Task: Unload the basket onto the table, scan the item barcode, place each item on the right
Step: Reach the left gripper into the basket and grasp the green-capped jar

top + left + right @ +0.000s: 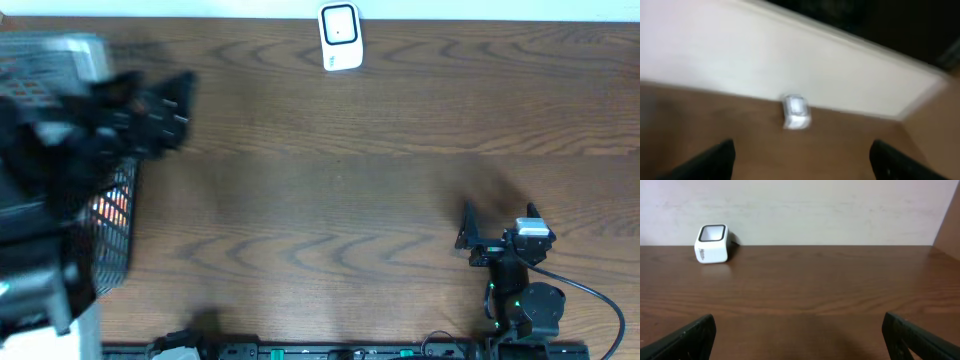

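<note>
At the near edge of the tabletop (330, 200), the right fingers (800, 335) were spread wide with nothing between them. Off to the left, the left fingers (802, 160) were also parted wide and empty. Their blurred arm hung over a grey plastic basket (118, 235), where something orange (110, 208) showed through the mesh, too smeared to identify. The white scanner (341, 37) sat well beyond both, at the tabletop's far edge by the wall. It was ahead and left of the right fingers and roughly centred ahead of the left fingers.
</note>
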`<state>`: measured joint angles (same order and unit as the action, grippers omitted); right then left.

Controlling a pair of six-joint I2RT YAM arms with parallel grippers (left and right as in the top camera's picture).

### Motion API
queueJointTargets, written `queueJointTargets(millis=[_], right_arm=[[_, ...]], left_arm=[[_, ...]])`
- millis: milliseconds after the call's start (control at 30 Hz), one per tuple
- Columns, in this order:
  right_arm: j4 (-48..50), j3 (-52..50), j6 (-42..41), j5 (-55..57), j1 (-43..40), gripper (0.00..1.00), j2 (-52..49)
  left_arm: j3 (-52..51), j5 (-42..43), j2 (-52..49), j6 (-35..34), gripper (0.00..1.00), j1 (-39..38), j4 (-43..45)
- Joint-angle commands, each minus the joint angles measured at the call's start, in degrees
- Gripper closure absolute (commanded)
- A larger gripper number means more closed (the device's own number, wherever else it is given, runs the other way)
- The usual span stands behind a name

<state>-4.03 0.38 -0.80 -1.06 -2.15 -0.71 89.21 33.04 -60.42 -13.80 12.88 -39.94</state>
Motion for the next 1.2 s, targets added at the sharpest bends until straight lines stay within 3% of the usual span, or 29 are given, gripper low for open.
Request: queueJointTargets(millis=[0, 267, 433, 700, 867, 1167], right_arm=[[-0.2, -0.1, -0.4, 0.2, 0.2, 0.01, 0.2], [-0.2, -0.1, -0.4, 0.2, 0.2, 0.01, 0.2], [-0.2, -0.1, -0.4, 0.2, 0.2, 0.01, 0.2], [-0.2, -0.1, -0.4, 0.1, 0.2, 0.01, 0.2], [-0.2, -0.1, -0.4, 0.1, 0.2, 0.01, 0.2], [-0.2, -0.1, -0.4, 0.1, 0.2, 0.01, 0.2]], left_arm=[[8.2, -16.2, -2.4, -6.5, 0.14, 9.2, -8.0], [9.3, -23.3, -9.1, -20.4, 0.14, 29.8, -17.5], [8.8, -30.3, -18.4, -30.3, 0.14, 34.4, -28.1], [7.8, -33.4, -30.9, -30.5, 0.14, 34.3, -33.3], [6.6, -39.9, -36.3, -30.1, 0.14, 34.3, -36.7], [-2.8, -40.6, -37.7, -25.6, 0.14, 33.2, -31.4]])
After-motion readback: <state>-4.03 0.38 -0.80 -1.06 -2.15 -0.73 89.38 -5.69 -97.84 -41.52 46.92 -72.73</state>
